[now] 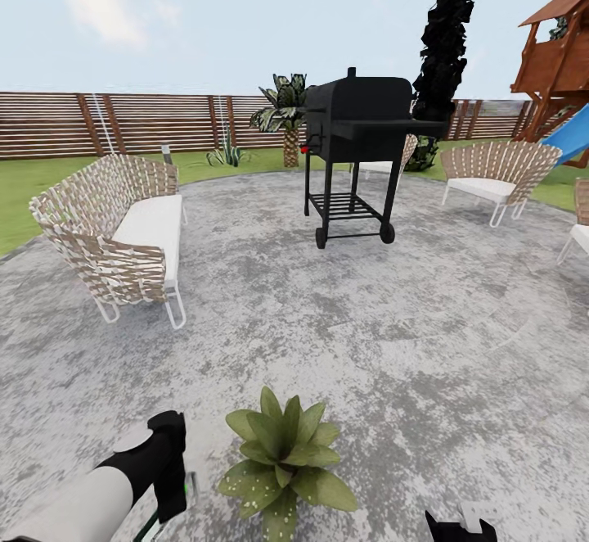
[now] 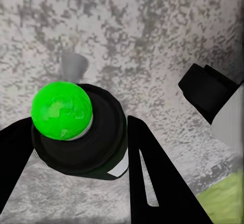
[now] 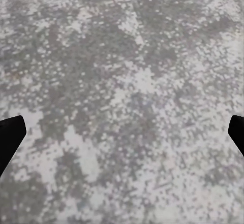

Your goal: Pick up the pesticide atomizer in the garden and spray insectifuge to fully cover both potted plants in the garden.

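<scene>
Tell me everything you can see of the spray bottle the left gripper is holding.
The spray bottle is a dark, round-bodied bottle seen from above in the left wrist view, topped by a bright green dome. A small pale label patch shows low on its side. It sits between the two dark fingers of the left gripper, which close against its sides. Grey speckled paving lies beneath it. In the head view only a green glint shows beside the arm.
</scene>
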{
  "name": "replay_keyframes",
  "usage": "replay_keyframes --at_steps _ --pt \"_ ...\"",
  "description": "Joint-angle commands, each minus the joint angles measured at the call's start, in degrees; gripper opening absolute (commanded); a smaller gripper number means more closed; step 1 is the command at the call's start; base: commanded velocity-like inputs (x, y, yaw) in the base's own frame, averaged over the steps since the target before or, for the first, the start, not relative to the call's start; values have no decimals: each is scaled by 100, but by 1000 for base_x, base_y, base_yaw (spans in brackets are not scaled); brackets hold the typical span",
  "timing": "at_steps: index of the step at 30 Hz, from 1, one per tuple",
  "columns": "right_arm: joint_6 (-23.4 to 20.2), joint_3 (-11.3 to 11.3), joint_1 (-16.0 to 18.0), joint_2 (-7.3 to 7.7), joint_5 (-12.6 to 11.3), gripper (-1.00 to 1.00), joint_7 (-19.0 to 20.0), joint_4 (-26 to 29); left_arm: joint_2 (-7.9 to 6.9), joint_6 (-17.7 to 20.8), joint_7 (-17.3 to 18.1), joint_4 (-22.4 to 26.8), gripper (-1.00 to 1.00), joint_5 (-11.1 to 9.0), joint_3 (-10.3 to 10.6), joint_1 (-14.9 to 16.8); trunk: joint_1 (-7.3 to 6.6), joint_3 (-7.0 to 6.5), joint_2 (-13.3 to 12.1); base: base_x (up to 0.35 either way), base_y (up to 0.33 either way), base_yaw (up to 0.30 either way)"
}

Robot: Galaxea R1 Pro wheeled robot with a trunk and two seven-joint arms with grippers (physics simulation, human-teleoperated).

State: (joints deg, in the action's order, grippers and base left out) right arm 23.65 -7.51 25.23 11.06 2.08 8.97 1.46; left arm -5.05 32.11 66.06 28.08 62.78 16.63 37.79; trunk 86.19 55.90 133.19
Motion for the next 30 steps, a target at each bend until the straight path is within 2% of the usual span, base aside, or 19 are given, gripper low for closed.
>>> replay_keyframes --at_steps 1,7,12,18,23,30 --pt "17 -49 4 2 20 100 34 -6 -5 50 25 3 -100 -9 17 1 -1 5 2 0 0 0" --pt "17 -49 2 2 22 100 34 -6 -5 80 21 47 -100 -20 -39 0 -1 5 2 0 0 0" --pt "17 -49 0 2 22 100 42 -6 -5 483 2 80 -100 -20 -27 0 -1 5 2 0 -81 0" --pt "18 -49 3 -7 24 100 41 -6 -5 506 -5 77 -100 -20 -36 0 -1 5 2 0 -232 146" --pt "17 -49 3 -7 23 100 38 -6 -5 508 -5 82 -100 -20 -37 0 -1 5 2 0 -30 237" --pt "17 -49 5 -7 24 100 36 -6 -9 515 -5 88 -100 -20 -20 8 -1 5 2 -43 -37 30"
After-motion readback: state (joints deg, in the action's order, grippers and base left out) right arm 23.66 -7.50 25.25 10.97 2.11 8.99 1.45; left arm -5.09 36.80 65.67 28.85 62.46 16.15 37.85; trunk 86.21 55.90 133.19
